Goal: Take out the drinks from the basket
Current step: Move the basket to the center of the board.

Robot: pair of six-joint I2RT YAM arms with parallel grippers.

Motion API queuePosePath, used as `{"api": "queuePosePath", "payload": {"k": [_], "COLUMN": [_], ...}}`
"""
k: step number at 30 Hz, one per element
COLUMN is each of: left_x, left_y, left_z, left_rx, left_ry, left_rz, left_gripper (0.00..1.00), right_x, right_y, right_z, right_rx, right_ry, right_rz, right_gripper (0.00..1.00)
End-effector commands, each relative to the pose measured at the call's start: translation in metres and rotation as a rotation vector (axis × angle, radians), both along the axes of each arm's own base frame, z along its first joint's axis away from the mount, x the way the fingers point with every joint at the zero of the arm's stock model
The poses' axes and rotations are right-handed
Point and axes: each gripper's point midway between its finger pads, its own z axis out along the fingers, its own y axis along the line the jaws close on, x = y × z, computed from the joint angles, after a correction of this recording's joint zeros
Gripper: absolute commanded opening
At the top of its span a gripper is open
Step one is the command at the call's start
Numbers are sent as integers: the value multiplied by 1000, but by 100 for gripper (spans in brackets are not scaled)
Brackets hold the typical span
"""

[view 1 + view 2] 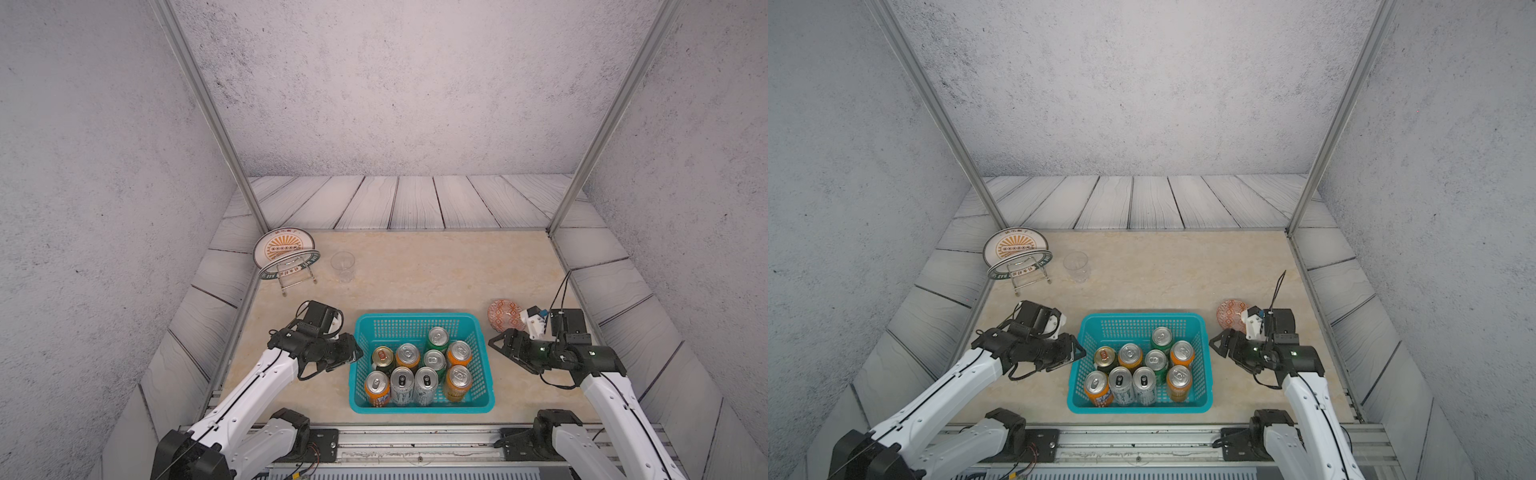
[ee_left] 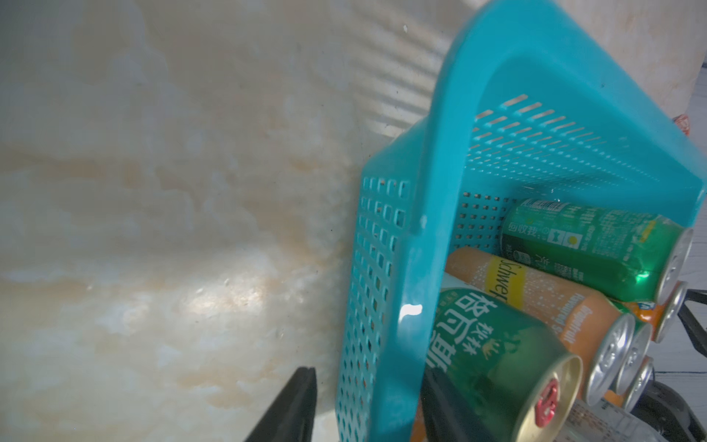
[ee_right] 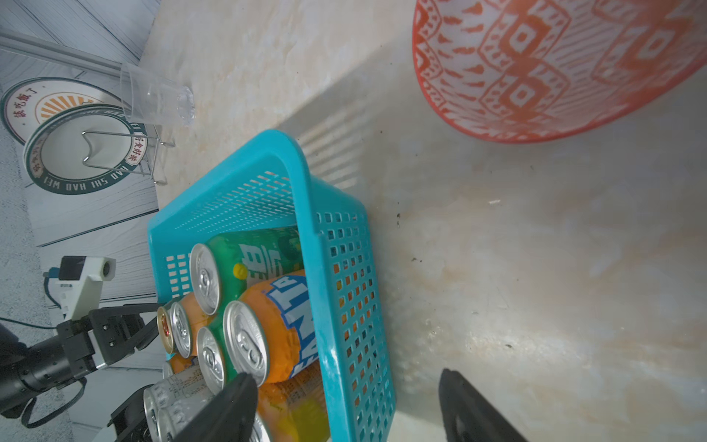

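The cans (image 1: 434,358) all stand upright in the basket (image 1: 415,318), low in the middle of the frame in both top views, long axes vertical and tops up. I count nine: four orange, two green, two slim silver-white in the near row, and one gold-top can (image 1: 382,356) by the left wall. None is out yet.

The left claw (image 2: 367,371) sits at the basket's left wall. Seen from its wrist, the wall runs between its two fingers, one outside over the table (image 1: 415,270) and one inside just beside the gold-top can. The jaws stand apart, not clamped on anything I can see. The right claw (image 3: 346,375) faces the right wall the same way, jaws wide and empty, orange cans nearest. In a top view it looks just short of the rim. So the left is nearer, and to my eye a can wants a reach from above.

Around them: one clear cup (image 1: 343,264), two plates (image 1: 282,245) on one rack (image 1: 297,278) at upper left, and one patterned dish (image 1: 503,313) beyond the right claw.
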Motion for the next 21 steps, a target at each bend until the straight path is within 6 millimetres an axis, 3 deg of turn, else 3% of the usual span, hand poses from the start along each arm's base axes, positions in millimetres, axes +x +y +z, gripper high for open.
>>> {"api": "queuePosePath", "payload": {"k": [1,8,15,21], "left_x": [2,4,6,8], "left_y": [-6,-7,-10,-12], "left_z": [-4,-4,-1,2], "left_rx": [-13,-12,-24,-29], "left_ry": [-5,-13,-23,-29], "left_rz": [-15,-20,-22,-20], "left_gripper": [42,32,27,23], "right_x": [-5,-13,-14,-13], "right_y": [8,18,35,45], "right_z": [-4,-21,-25,-28], "right_rx": [44,53,91,58], "right_ry": [19,81,96,102], "right_rz": [11,59,111,147], "right_gripper": [76,68,62,49]}}
